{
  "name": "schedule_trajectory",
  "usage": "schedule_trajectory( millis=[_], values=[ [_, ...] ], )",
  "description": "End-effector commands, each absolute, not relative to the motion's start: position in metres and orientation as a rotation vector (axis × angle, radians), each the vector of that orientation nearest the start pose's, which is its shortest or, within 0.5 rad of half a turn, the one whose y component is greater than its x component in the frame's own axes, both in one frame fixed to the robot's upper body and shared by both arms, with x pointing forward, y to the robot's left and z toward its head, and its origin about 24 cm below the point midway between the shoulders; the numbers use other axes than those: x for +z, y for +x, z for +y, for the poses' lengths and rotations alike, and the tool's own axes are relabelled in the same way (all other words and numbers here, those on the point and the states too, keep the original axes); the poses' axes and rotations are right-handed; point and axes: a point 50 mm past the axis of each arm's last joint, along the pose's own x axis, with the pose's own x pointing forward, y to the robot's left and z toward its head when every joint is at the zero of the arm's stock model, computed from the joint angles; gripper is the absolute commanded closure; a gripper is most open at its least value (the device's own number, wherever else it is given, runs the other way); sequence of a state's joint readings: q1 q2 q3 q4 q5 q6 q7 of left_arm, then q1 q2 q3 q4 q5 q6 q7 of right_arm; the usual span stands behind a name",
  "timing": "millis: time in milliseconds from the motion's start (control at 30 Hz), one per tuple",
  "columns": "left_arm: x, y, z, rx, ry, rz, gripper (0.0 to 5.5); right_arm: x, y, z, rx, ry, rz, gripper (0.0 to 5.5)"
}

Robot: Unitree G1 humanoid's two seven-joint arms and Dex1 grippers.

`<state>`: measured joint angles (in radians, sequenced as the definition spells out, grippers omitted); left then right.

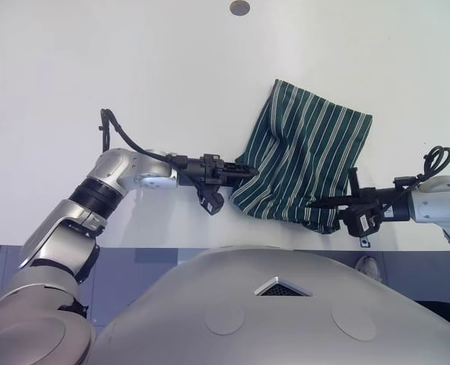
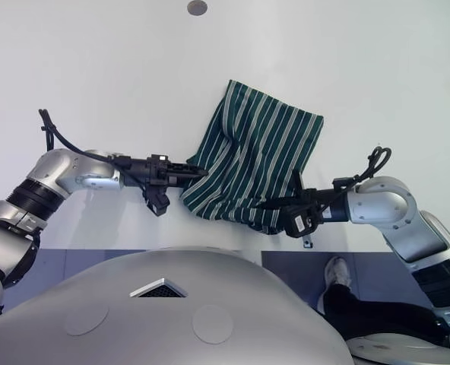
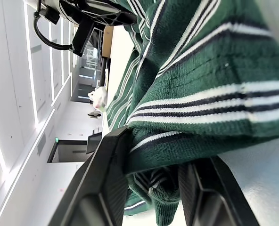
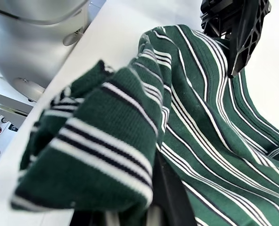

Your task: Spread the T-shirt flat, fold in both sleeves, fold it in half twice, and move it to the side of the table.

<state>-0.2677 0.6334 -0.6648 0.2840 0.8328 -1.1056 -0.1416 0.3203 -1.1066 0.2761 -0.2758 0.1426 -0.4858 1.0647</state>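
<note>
The left gripper (image 1: 246,172) is seen closed on the left edge of the T-shirt (image 1: 308,148). In the left wrist view a thick fold of cloth is pinched between its two black fingers (image 3: 106,188), with only the thickness of the fabric left between them. The right gripper (image 1: 321,203) is closed on the near right corner of the garment. In the right wrist view the hem is draped over one finger (image 4: 170,200) and held clear of the table (image 1: 96,61) (the fingertips themselves are covered by the cloth there). Both grippers are held low, close to the table's near edge, with the garment between them.

The T-shirt is made of a knitted-looking fabric, dark green, crossed by narrow white stripes paired with dark navy ones. It is not spread flat: it lies as a roughly four-sided bundle, doubled over on itself. A raised crease runs down its left part and the stripes slant from far to near. Its far part rests on the white table, right of the middle.

One T-shirt, two grippers and one table are counted. One round grey disc (image 1: 239,7) is set in the tabletop at the far edge, well apart from the garment. Two black cable loops (image 1: 107,122) are seen, one at each wrist.
</note>
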Motion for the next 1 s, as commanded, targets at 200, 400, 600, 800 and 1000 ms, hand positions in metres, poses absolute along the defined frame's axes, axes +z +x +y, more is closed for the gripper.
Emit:
schedule_trajectory(
  millis=[200, 400, 600, 800, 1000],
  values=[
    [-0.052, 0.133, 0.156, -1.906, 1.207, -0.249, 4.7, 0.066, 0.14, -0.208, 1.623, -0.824, 0.191, 5.4],
    [-0.044, 0.136, 0.164, -1.981, 1.15, -0.193, 5.22, 0.069, 0.141, -0.207, 1.633, -0.795, 0.193, 5.4],
    [-0.035, 0.135, 0.181, -2.126, 1.053, 0.047, 5.49, 0.061, 0.13, -0.21, 1.671, -0.69, 0.31, 5.4],
    [-0.002, 0.146, 0.161, -2.175, 0.888, 0.153, 5.5, 0.066, 0.121, -0.204, 1.718, -0.55, 0.392, 5.4],
    [0.024, 0.148, 0.148, -2.147, 0.582, 0.269, 5.5, 0.082, 0.118, -0.192, 1.759, -0.415, 0.483, 5.41]
  ],
)
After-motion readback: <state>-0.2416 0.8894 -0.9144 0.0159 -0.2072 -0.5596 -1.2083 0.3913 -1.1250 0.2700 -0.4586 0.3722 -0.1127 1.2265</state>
